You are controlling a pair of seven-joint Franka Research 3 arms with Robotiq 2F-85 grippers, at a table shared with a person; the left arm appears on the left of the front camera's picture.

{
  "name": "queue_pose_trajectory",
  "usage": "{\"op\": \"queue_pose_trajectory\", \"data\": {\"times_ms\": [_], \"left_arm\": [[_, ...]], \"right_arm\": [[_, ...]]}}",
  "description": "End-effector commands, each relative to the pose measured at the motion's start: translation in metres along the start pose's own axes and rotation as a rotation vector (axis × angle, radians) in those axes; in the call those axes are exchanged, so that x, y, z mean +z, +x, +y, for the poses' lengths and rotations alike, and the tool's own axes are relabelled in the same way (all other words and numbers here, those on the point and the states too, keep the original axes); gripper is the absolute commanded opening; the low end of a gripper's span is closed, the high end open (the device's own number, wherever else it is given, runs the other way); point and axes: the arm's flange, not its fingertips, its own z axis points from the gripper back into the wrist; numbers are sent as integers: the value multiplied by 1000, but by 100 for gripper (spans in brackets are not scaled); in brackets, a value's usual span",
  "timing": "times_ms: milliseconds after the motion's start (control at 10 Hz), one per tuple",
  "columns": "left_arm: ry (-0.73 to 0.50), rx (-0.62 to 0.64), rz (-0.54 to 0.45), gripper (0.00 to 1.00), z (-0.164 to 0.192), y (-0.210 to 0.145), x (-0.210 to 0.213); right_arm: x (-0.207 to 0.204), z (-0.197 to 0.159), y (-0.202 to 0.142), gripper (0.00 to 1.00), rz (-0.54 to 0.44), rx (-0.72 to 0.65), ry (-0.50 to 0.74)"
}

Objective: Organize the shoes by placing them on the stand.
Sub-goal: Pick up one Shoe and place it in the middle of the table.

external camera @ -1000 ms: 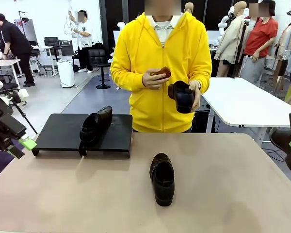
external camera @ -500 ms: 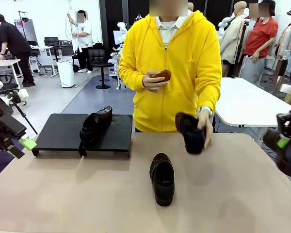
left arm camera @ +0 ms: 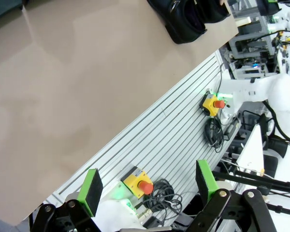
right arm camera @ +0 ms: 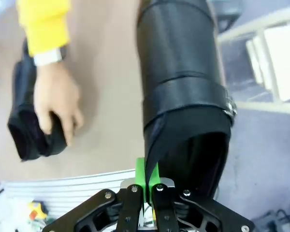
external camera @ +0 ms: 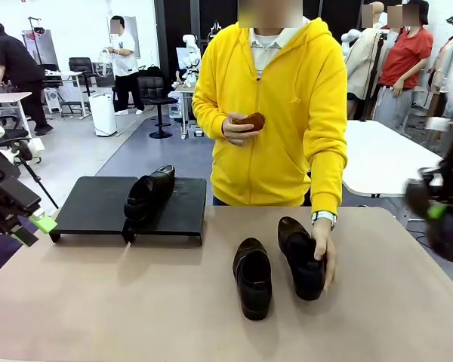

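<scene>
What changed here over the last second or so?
The person's hand brought the carried shoe down from chest height onto the table, beside the middle shoe, and rests on it. The robot's right hand, shut on the gripped shoe, drifted slightly inward. Unchanged: the middle shoe, the stand shoe on the stand, the robot's left hand open, the brown object in the person's other hand.

The left end effector (external camera: 34, 230) hangs low on the robot's left, angled downward, its green pads spread wide apart. The right end effector (external camera: 436, 211), blurred at the far right, presses its pads together on a shoe (right arm camera: 183, 96) rim.
</scene>
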Motion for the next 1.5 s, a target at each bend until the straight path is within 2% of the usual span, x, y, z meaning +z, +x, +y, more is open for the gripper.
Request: {"op": "queue_pose_trajectory", "data": {"times_ms": [0, 100, 200, 500, 600, 700, 800, 900, 1000, 1200, 1300, 1400], "left_arm": [[-15, 0, -2, 100, -1, 0, 3], [-15, 0, -2, 100, -1, 0, 3], [-15, 0, -2, 100, -1, 0, 3], [-15, 0, -2, 100, -1, 0, 3], [-15, 0, -2, 100, -1, 0, 3], [-15, 0, -2, 100, -1, 0, 3], [-15, 0, -2, 100, -1, 0, 3], [-15, 0, -2, 100, -1, 0, 3], [-15, 0, -2, 100, -1, 0, 3], [-15, 0, -2, 100, -1, 0, 3], [-15, 0, -2, 100, -1, 0, 3], [-15, 0, -2, 100, -1, 0, 3]], "right_arm": [[16, -47, -18, 0, -34, -70, -39], [15, -63, -22, 0, -39, -141, -16], [12, -66, -25, 0, -49, -140, -2], [13, -51, -26, 0, -71, -104, 6], [19, -35, -30, 0, -87, -95, 6], [31, -6, -39, 0, -128, -82, 10], [49, 38, -53, 0, -194, -47, 6], [59, 81, -66, 0, -220, -21, 11], [59, 127, -75, 0, -213, 25, 54], [34, 206, -81, 0, -170, 236, 171], [15, 241, -78, 0, -79, 371, 316], [-2, 268, -77, 0, -64, 416, 415]]}}
